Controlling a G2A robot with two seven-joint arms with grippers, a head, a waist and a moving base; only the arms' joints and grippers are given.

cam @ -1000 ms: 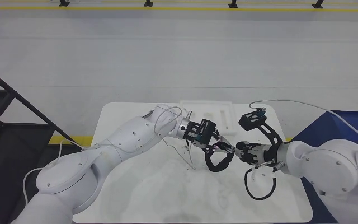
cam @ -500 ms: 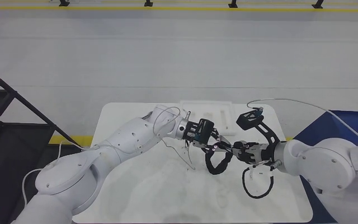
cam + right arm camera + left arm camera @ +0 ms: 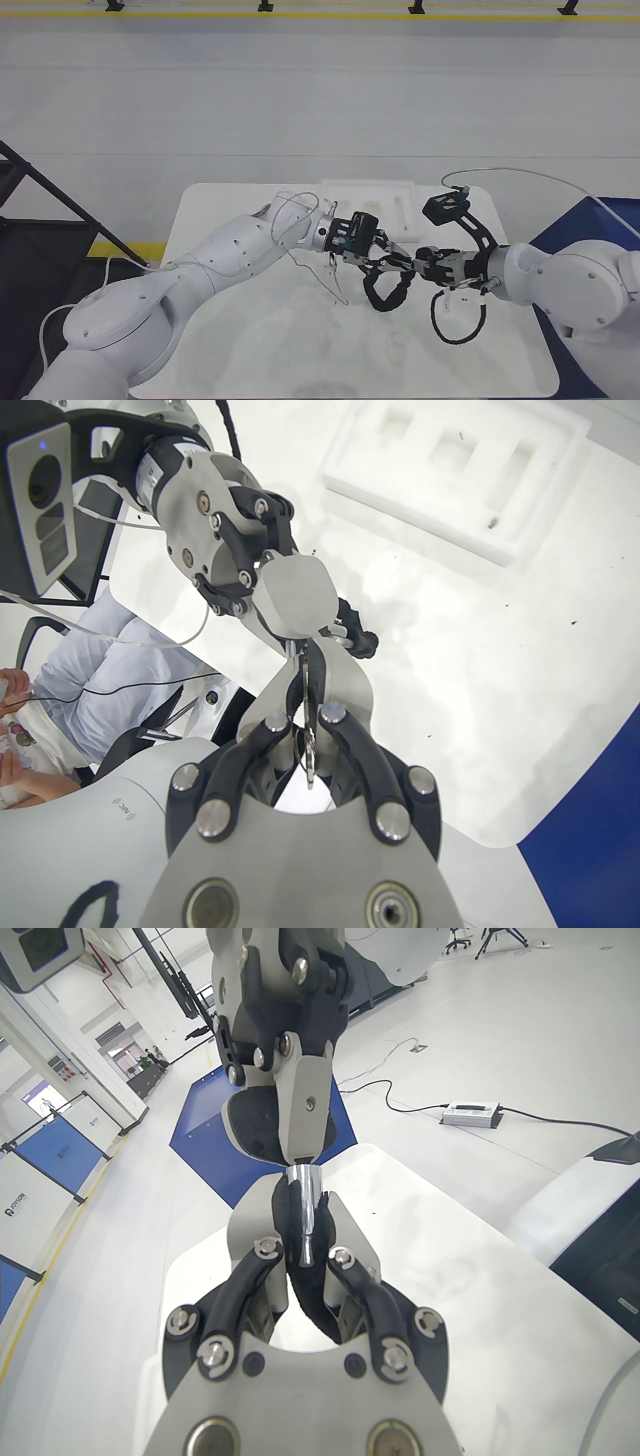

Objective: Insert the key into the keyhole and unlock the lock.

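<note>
My left gripper (image 3: 301, 1195) is shut on the chrome cylinder of the lock (image 3: 304, 1218), held above the white table (image 3: 250, 330). The lock's black cable loop (image 3: 384, 292) hangs below it. Facing it tip to tip, my right gripper (image 3: 303, 667) is shut on the key (image 3: 304, 680), whose ring (image 3: 308, 756) dangles between the finger links. The key's tip meets the end of the cylinder, and how deep it sits is hidden by the fingers. In the top view the left gripper (image 3: 388, 263) and the right gripper (image 3: 417, 262) meet over the table's middle.
A white foam tray (image 3: 386, 203) with rectangular recesses lies at the table's far edge behind the grippers. A black cable loop (image 3: 456, 322) hangs under the right wrist. A blue floor panel (image 3: 590, 225) borders the table on the right.
The right gripper with the key has shifted only slightly, the two grippers still meeting tip to tip. The left gripper has barely moved.
</note>
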